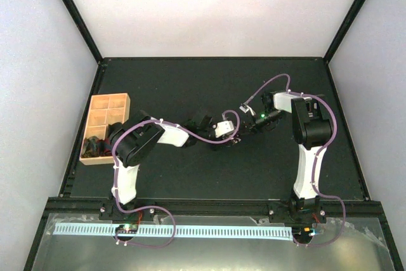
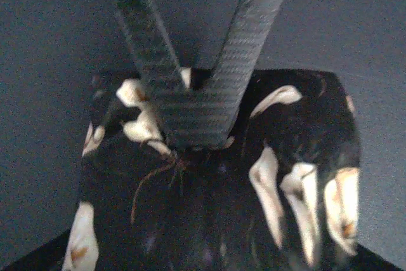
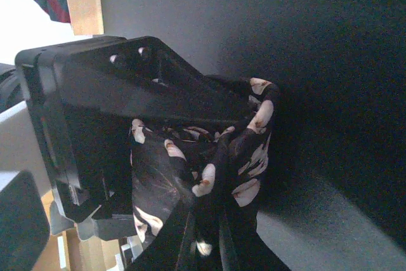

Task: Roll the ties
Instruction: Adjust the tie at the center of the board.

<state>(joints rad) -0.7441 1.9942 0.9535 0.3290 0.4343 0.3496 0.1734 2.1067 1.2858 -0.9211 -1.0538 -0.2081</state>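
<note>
Right gripper [image 3: 210, 220] pinches the speckled tie [image 3: 254, 150], bunched well right of the wooden tray [image 1: 93, 102], while left gripper [image 2: 190, 125] nips the same bundle, probably to stop it unrolling.

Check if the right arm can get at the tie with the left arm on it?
Looks like yes: the right fingers are shut on the tie, the left fingers pinching it alongside without blocking.
</note>
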